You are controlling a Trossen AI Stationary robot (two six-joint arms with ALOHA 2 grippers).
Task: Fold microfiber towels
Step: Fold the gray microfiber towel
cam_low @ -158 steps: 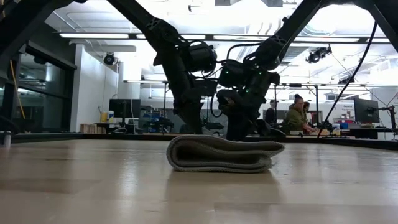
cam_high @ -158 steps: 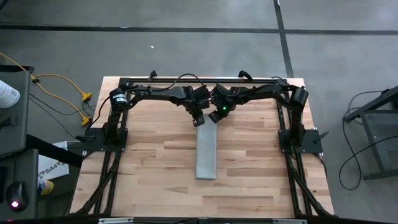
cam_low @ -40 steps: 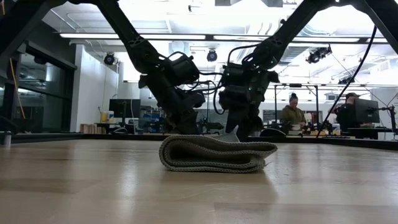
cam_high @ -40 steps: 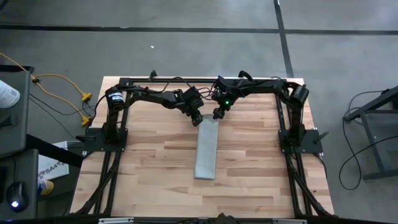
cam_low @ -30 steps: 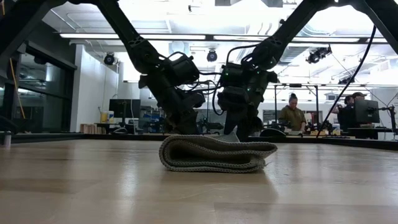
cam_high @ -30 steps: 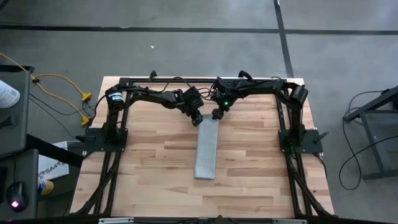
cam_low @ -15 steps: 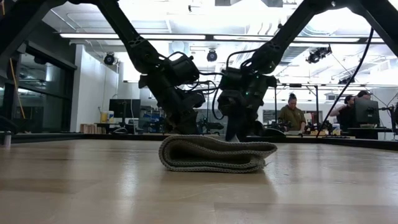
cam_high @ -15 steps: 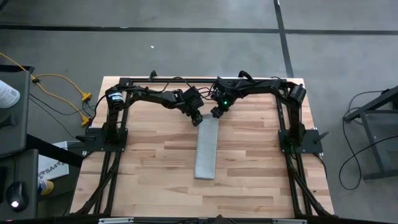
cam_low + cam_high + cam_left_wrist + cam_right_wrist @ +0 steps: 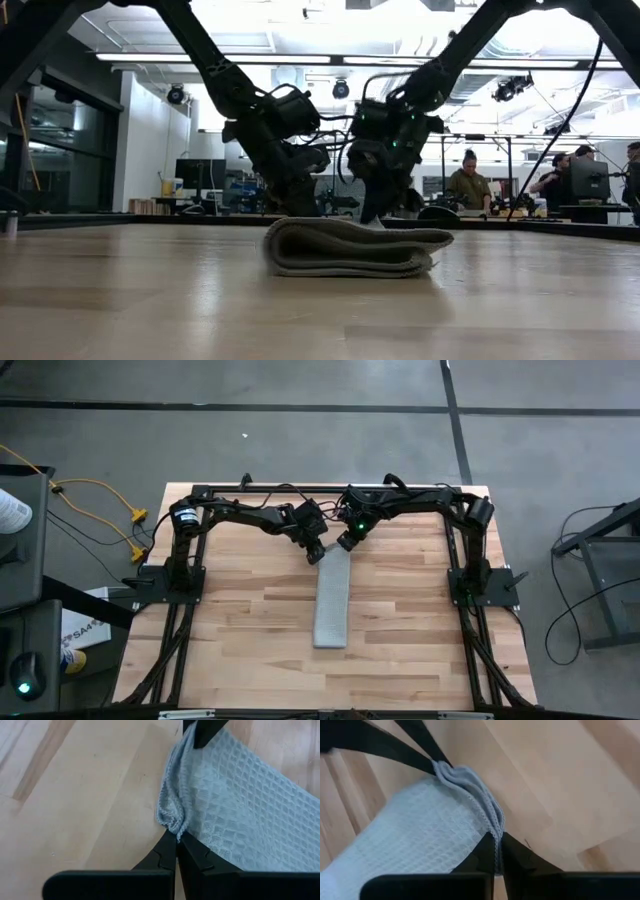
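Note:
The light grey ribbed towel (image 9: 332,602) lies folded into a long narrow strip that runs from the table's middle toward its far edge. The low view shows its rounded, layered near end (image 9: 350,250). My left gripper (image 9: 319,556) is shut on the strip's far left corner. My right gripper (image 9: 343,547) is shut on the far right corner. The two grippers stand close side by side at the strip's far end. My left gripper pinches the towel's far left corner (image 9: 172,822) between its two fingers; the cloth is bunched there, several layers. The fingers slant down from the far left. The rest of the strip lies on the table. My right gripper pinches the towel's far right corner (image 9: 492,822) between its two fingers, on the stitched edges of several layers. The fingers slant down from the far right. The cloth between the two grippers is gathered, and the strip beyond lies on the table.
The arms' black frame (image 9: 200,492) runs along the table's far edge and both sides. Bare wood shows left (image 9: 250,610) and right (image 9: 400,610) of the strip. People sit at desks in the room behind (image 9: 470,185).
My right gripper has closed on its corner of the strip. The strip's near end has barely moved. My left gripper has stayed shut.

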